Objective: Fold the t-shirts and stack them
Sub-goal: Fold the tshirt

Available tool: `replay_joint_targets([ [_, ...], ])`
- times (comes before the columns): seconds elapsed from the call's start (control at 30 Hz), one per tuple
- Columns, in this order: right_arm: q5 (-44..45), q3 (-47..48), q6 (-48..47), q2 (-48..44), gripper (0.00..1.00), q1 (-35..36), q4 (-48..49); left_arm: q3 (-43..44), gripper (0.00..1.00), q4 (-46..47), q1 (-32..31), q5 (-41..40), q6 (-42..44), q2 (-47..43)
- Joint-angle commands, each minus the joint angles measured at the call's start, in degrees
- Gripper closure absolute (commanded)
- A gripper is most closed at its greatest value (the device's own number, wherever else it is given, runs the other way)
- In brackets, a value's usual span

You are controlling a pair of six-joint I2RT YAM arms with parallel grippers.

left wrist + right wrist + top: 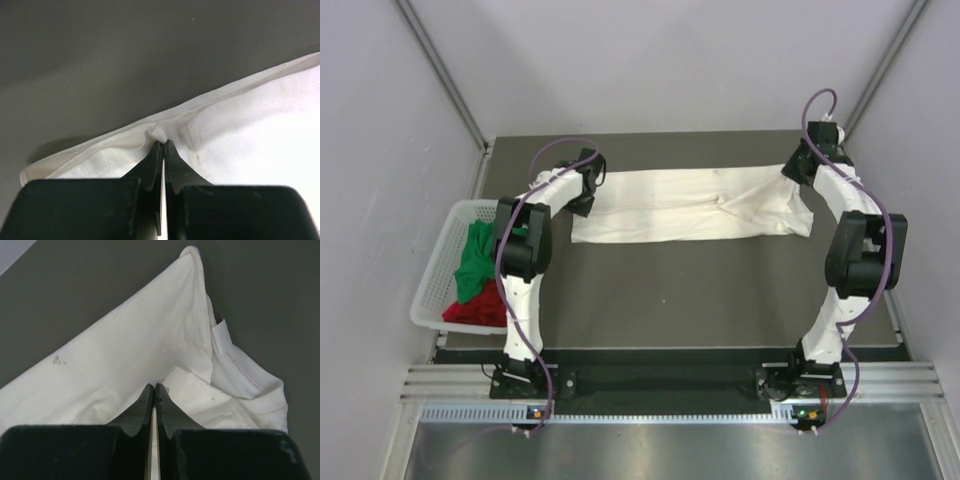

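Top view: the left arm (pixel 520 270) covers the right rim of the basket (pixel 433 280) at the left edge of the worktop (pixel 720 290), and part of the green t-shirt (pixel 473 258) and red t-shirt (pixel 475 310) inside. Wrist views: picture edges cut off the cream-white t-shirt (pixel 250 125); cloth pinched inside the left gripper (pixel 163 142) and right gripper (pixel 154 386) is unseen.

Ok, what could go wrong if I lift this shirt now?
The left tool pinches only a sliver of hem on the cream-white t-shirt, so it may slip out. At the right tool the cloth lies bunched in loose layers; lower ones may stay behind and skew the fold.
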Motion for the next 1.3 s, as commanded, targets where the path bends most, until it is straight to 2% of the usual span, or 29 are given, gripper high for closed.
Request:
replay_joint_targets([
  [0.0,-1.1,3.5,-0.1,2.0,1.0,-0.8,3.1,0.7,1.0,1.2,0.4,-1.7,-0.7,-0.6],
  [0.57,2.3,-0.9,0.6,0.5,1.0,-1.7,4.8,-2.0,1.0,2.7,0.4,-3.4,-3.9,-3.5],
  [0.83,2.2,-0.3,0.8,0.2,1.0,-1.7,4.8,-3.1,1.0,3.7,0.4,-3.7,-4.5,-3.9],
  [1.03,2.3,-0.1,0.9,0.7,1.0,-1.9,5.2,-6.1,1.0,8.9,0.4,-3.9,-3.8,-5.5],
  [1.27,-0.3,1.6,0.5,3.3,1.0,-1.9,6.0,-4.4,1.0,9.5,0.4,-2.9,-2.5,-2.9],
])
